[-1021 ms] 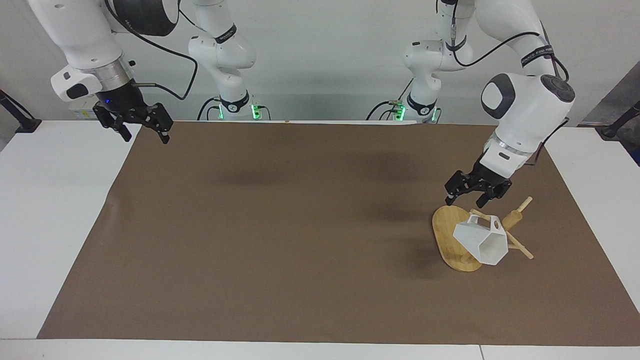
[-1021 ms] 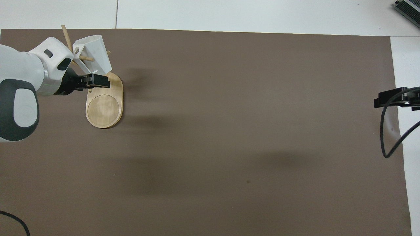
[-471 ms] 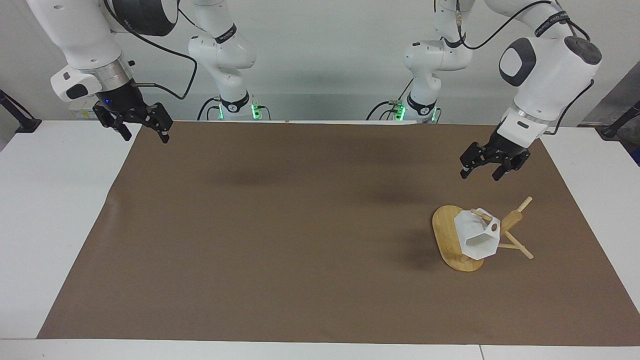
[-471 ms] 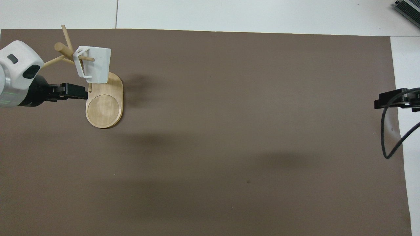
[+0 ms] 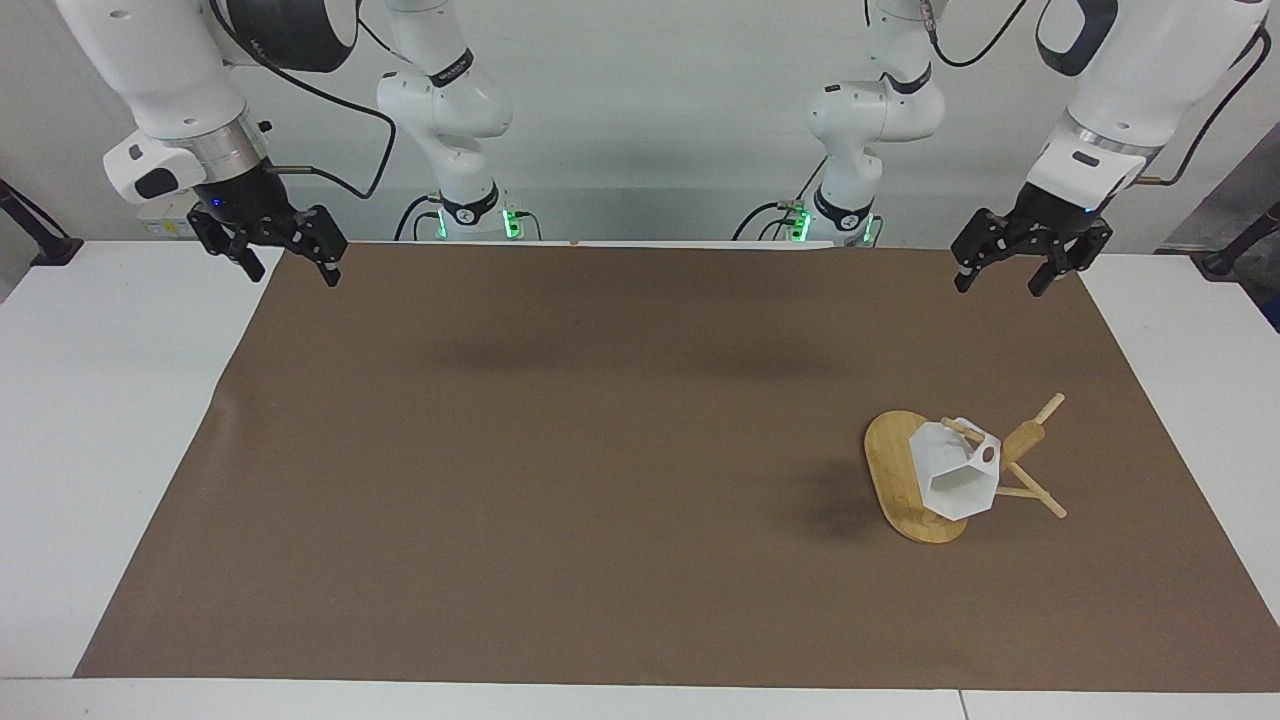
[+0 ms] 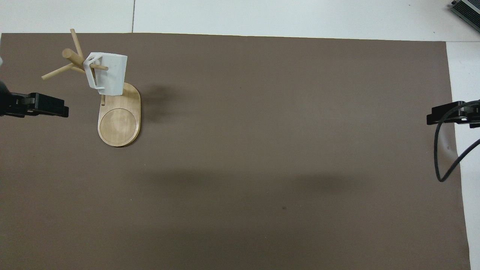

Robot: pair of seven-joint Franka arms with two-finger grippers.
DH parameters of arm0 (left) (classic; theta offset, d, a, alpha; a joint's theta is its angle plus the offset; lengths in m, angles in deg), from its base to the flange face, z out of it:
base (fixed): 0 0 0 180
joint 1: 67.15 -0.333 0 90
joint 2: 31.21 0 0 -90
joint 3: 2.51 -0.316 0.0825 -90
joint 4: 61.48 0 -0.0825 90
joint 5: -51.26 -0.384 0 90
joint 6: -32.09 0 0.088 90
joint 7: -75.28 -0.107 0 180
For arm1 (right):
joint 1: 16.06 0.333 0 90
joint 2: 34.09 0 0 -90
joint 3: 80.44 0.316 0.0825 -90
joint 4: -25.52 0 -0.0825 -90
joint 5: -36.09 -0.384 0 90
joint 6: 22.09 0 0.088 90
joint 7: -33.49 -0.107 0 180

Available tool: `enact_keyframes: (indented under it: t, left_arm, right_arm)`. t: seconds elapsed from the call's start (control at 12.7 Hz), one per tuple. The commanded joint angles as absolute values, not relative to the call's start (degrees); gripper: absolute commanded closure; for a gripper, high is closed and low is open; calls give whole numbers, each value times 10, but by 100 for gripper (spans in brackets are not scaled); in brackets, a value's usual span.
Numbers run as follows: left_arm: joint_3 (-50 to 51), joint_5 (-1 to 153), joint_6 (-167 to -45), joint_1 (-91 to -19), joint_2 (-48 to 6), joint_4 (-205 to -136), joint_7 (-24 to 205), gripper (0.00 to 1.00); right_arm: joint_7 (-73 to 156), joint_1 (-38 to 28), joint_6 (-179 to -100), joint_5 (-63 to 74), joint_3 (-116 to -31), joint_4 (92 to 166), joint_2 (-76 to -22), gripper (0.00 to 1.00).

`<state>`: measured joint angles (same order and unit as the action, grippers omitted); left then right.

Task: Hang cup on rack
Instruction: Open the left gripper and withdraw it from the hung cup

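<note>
The white faceted cup (image 5: 955, 475) (image 6: 108, 75) hangs by its handle on a peg of the bamboo rack (image 5: 895, 470) (image 6: 120, 122), which stands toward the left arm's end of the table. No gripper touches the cup. My left gripper (image 5: 1000, 285) (image 6: 56, 110) hangs open and empty in the air, over the brown mat beside the rack. My right gripper (image 5: 292, 275) (image 6: 431, 119) waits open and empty, raised by the middle of the mat's side at the right arm's end.
A brown mat (image 5: 560, 450) covers most of the white table (image 5: 100, 420). A black cable (image 6: 438, 161) loops down from the right gripper. A grey device (image 6: 467, 9) lies at the table's corner farthest from the robots.
The left gripper rose from beside the cup and drew away toward the left arm's end of the table. The cup swung down and now hangs still on its peg. The right arm stayed put.
</note>
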<state>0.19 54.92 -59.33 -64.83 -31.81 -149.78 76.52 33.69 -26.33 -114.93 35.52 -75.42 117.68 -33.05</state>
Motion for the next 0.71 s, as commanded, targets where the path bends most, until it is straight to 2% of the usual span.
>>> enact_keyframes:
  t: [0.0, 0.24, 0.63]
  left_arm:
    - [6, 535, -531, -650, -280, -1432, 762, 0]
    - [7, 533, -518, -651, -316, -1461, 757, 0]
    - [6, 533, -511, -649, -326, -1481, 724, 0]
  right_arm:
    - [353, -272, -1146, 345, -749, 1191, -316, 0]
    - [353, -272, -1146, 345, -749, 1191, -316, 0]
    - [353, -272, -1146, 345, -749, 1191, -316, 0]
